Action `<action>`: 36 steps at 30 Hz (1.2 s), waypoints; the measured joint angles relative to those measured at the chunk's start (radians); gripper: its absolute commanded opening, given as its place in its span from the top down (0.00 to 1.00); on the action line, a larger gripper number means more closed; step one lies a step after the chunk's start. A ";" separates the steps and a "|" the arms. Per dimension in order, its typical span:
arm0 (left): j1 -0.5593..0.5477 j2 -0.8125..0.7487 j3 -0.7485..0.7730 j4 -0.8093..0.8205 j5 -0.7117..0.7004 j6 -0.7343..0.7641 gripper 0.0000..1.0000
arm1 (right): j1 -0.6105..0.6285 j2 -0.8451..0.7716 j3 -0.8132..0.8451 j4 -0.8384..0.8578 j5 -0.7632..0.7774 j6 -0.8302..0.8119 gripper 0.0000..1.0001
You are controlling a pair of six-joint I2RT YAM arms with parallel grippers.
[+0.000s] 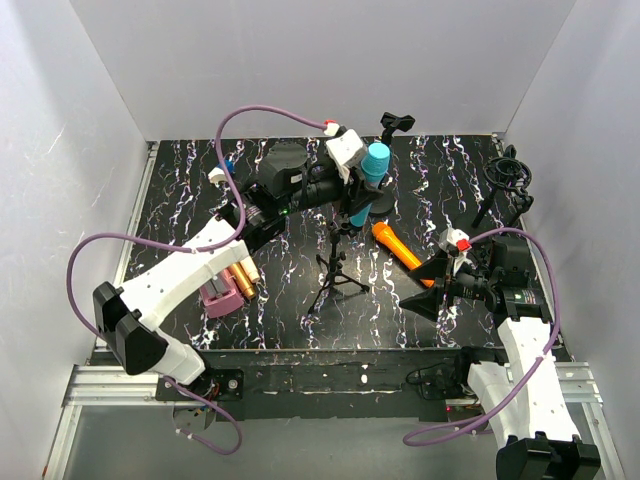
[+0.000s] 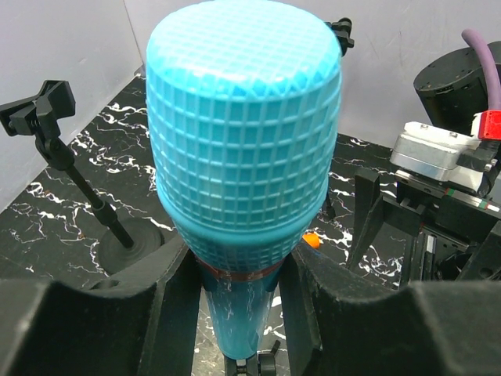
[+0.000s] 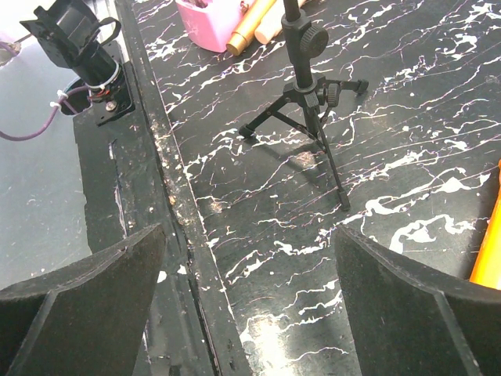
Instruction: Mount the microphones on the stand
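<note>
The cyan mic stands up straight with its round head on top. The left gripper pinches it by its thin body, one black finger on each side. The mic is right over the top of the tripod stand, in the middle of the table. I cannot tell if the mic's bottom end is in the stand's holder.

The orange mic lies flat on the table, just to the right of the tripod stand. The gold mic and the pale tan mic lie side by side at the left, next to the pink box, under the left arm.

The right gripper is well above the table, near the end of the orange mic. Its fingers are spread wide with nothing between them. It is not touching anything.

A clip stand is at the back, just behind the cyan mic.
</note>
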 measured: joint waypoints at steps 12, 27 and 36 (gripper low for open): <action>0.000 0.025 0.036 -0.043 0.011 0.019 1.00 | 0.000 0.000 0.000 0.000 0.000 0.000 0.05; 0.000 0.034 0.047 -0.059 0.002 0.024 1.00 | -0.001 0.000 -0.001 0.000 0.000 -0.004 0.05; 0.000 0.036 0.063 -0.076 -0.043 -0.012 0.60 | -0.005 0.000 -0.002 0.000 0.000 -0.007 0.05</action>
